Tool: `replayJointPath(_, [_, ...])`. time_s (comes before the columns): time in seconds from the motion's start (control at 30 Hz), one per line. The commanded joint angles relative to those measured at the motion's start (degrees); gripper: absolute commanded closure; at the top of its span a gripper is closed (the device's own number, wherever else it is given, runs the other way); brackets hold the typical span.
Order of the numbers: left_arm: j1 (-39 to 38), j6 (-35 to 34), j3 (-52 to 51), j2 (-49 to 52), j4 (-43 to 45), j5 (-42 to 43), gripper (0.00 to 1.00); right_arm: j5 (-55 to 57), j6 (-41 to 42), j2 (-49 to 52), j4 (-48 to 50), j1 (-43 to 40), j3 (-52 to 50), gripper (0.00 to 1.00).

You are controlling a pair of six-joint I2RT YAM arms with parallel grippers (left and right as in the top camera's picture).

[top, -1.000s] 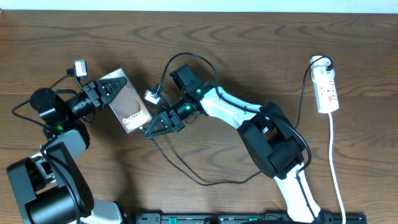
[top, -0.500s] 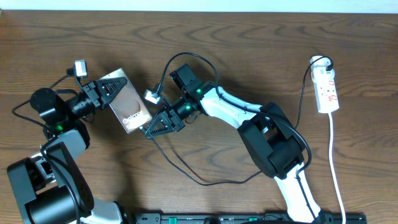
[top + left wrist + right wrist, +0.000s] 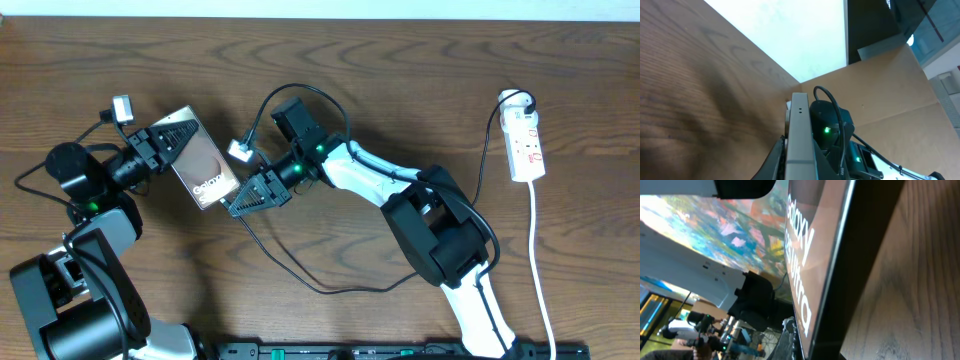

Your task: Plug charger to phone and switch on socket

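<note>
The phone (image 3: 200, 165), a brownish slab with white "Galaxy" lettering, is held tilted above the table. My left gripper (image 3: 168, 142) is shut on its upper left end. In the left wrist view the phone (image 3: 799, 130) shows edge-on between the fingers (image 3: 799, 172). My right gripper (image 3: 238, 203) is at the phone's lower right edge, shut on the end of the charger (image 3: 320, 290). The plug tip is hidden. The phone face (image 3: 810, 245) slants down the middle of the right wrist view, against one finger (image 3: 792, 340). The socket (image 3: 526, 145) lies at the far right.
The charger's black cable loops across the table front and runs up to the socket's top end. The socket's white cord (image 3: 541, 270) runs down to the front edge. The right arm (image 3: 440, 230) spans the table middle.
The phone and my left gripper have shifted slightly left and up. My right gripper has followed left, staying at the phone's lower edge.
</note>
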Motion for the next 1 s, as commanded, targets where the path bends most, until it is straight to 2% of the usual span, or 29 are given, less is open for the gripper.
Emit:
replayJointPath(0.0, [-0.7, -0.7, 0.1, -0.5, 0.3, 4.1, 0.93, 4.3, 5.6, 0.0, 2.9, -0.2, 0.8, 0.99])
replayJointPath(0.27, [-0.8, -0.8, 0.1, -0.5, 0.3, 4.2, 0.92, 5.3, 11.4, 0.0, 8.9, -1.2, 0.8, 0.99])
replayJointPath(0.97, [-3.9, -1.0, 0.1, -0.5, 0.3, -0.5, 0.93, 7.9, 13.4, 0.0, 9.8, -1.8, 0.8, 0.99])
